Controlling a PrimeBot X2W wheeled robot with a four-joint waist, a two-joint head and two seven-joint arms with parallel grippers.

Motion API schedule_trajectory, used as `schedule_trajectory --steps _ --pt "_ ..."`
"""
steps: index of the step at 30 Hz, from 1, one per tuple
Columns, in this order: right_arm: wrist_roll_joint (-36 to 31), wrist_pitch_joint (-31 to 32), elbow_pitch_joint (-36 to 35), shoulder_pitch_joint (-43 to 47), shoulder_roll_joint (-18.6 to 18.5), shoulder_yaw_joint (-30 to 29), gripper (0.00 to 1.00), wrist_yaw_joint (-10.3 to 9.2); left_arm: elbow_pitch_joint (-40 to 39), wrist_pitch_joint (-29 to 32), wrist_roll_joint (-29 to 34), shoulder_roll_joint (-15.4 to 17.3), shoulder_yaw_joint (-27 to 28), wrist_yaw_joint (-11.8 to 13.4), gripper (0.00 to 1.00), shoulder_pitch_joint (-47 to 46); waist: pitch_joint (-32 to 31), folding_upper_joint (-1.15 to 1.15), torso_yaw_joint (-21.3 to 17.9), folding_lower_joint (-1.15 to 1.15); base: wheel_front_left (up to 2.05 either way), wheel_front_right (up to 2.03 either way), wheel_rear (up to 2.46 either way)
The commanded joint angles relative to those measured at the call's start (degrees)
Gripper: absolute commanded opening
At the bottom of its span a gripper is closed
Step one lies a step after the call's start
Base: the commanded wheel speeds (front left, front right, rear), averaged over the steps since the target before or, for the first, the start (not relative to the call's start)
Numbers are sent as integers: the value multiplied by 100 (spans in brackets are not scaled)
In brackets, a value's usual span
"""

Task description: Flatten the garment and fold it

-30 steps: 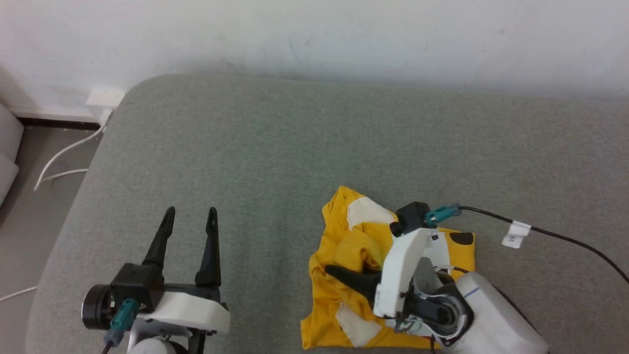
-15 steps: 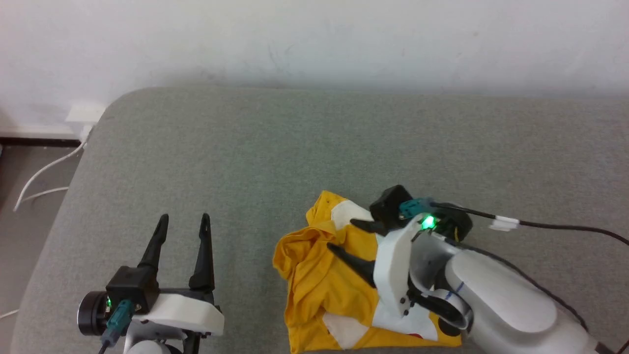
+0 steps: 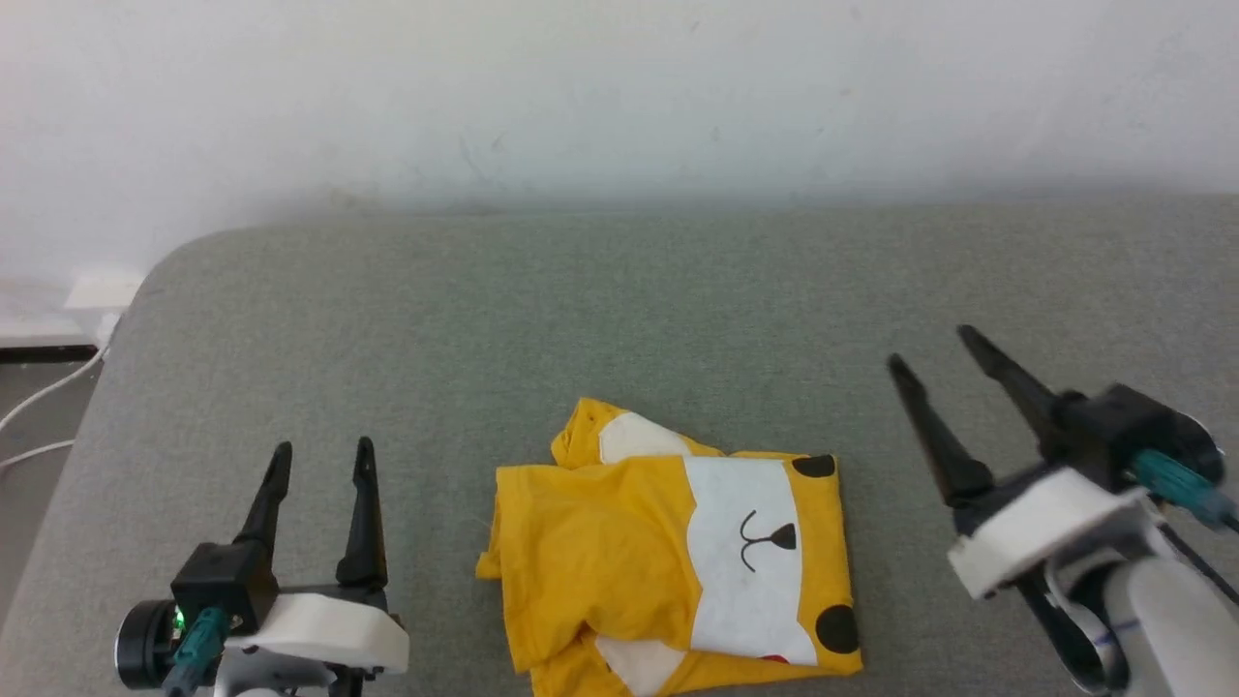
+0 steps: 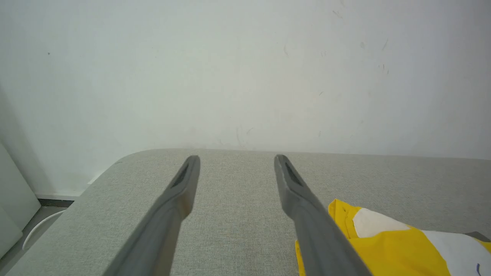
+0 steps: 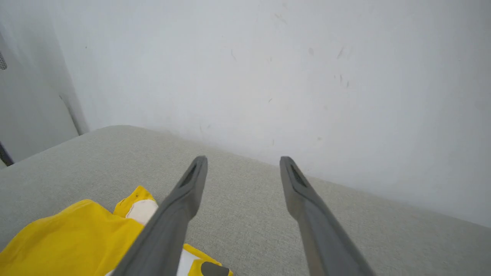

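Shirt (image 3: 668, 561) is lying folded on the grey cushion (image 3: 484, 319), with both grippers sitting clear of it and holding nothing.

Shirt is sitting centre, close to the near edge, as a rough yellow rectangle. A white panel with thin black lines is facing up on its right half, and black spots are showing at the two right corners. One yellow-and-white flap is sticking out at the far-left corner, and the left edge is bunching slightly. Left gripper (image 3: 323, 445) is hovering to the left of the shirt, well apart from it, fingers spread and pointing far, with nothing between them. Right gripper (image 3: 930, 346) is hovering to the right, fingers spread just as wide and angling far-left, also gripping nothing. White wall (image 3: 619, 97) is running behind the cushion, and a white cable (image 3: 44, 397) is trailing on the floor at far left.
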Motion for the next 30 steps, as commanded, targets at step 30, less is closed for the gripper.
schedule_trajectory --steps 30 --pt "3581 4878 1396 731 1436 -3255 100 -6 54 -60 -181 43 108 91 100 -117 241 0 32 0 0 0 0"
